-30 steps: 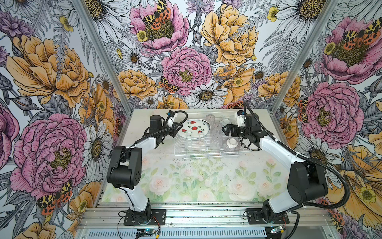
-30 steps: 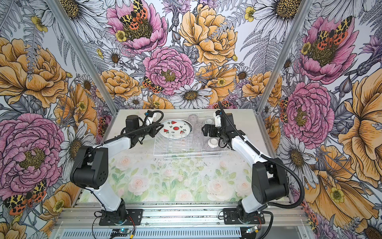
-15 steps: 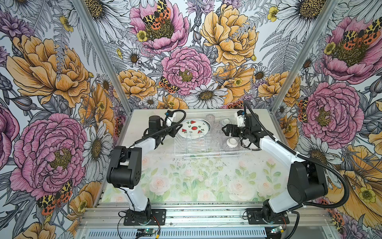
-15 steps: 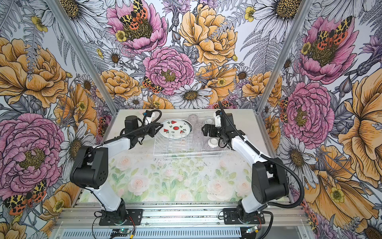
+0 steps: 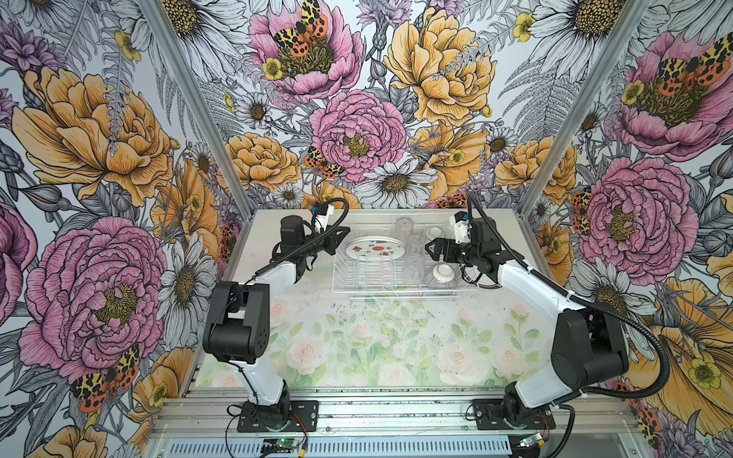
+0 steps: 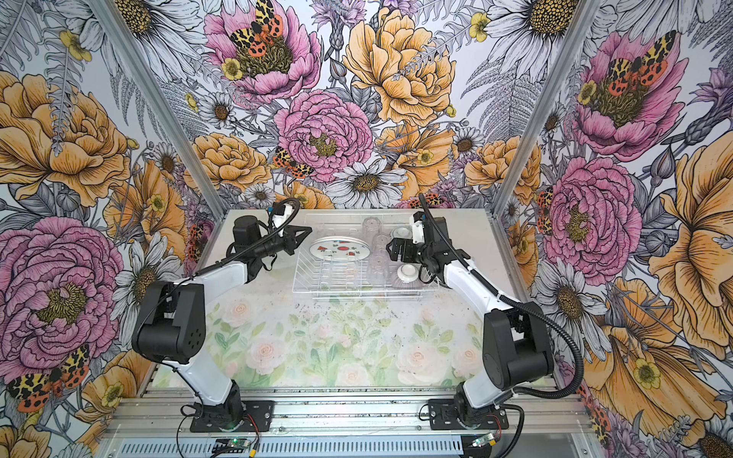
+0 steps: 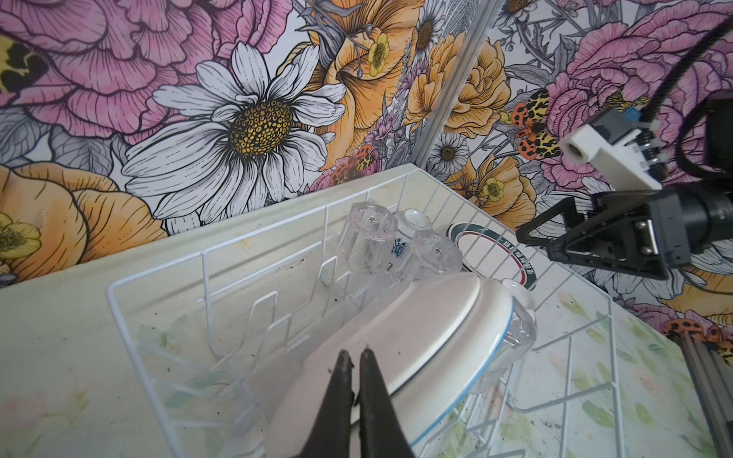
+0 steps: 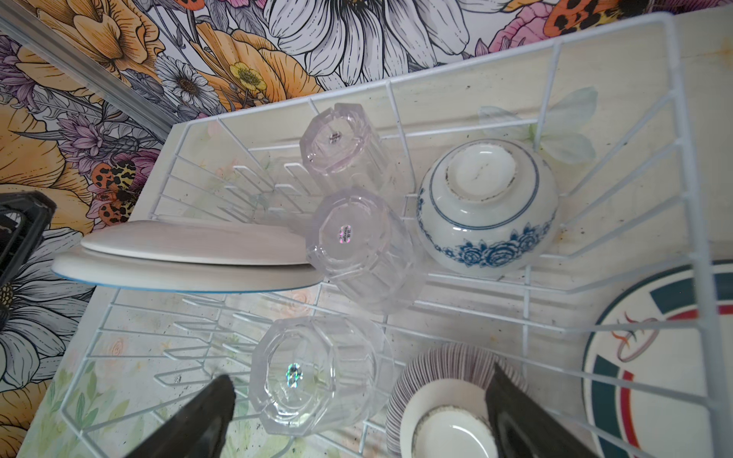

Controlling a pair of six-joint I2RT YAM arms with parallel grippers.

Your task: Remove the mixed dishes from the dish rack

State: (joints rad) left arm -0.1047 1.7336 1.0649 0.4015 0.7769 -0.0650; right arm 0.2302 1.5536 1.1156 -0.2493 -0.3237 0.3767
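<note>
White wire formed the dish rack (image 5: 341, 286), which stood toward the far side of the desk (image 5: 357, 349) in both top views. The watermelon-print white plate (image 5: 375, 250) leaned tilted in the rack's left half with its printed face up. Its right edge reached the middle one of three clear glass tumblers (image 8: 357, 242), which stood mouth down in a row along the rack's centre.

The left gripper (image 7: 355, 353) had its jaws pressed together. Their tips were at the plate's pale back, close to its left rim. From the left wrist view I could not tell whether the rim was nipped between the jaws or only lay behind them.

The right gripper (image 8: 361, 374) hung over the rack's right half with its jaws spread wide, holding nothing. In the right wrist view, the nearest tumbler and the ribbed greyish bowl with white foot (image 8: 448, 396) showed between the two jaws. The bowl was upside down and just beside that tumbler.

The blue-and-white floral bowl (image 8: 488, 206) also sat upside down, next to the middle tumbler in the rack's far right part. The teal-and-red-rimmed white plate (image 8: 654, 357) lay flat on the desk, just outside the rack's right wall.
</note>
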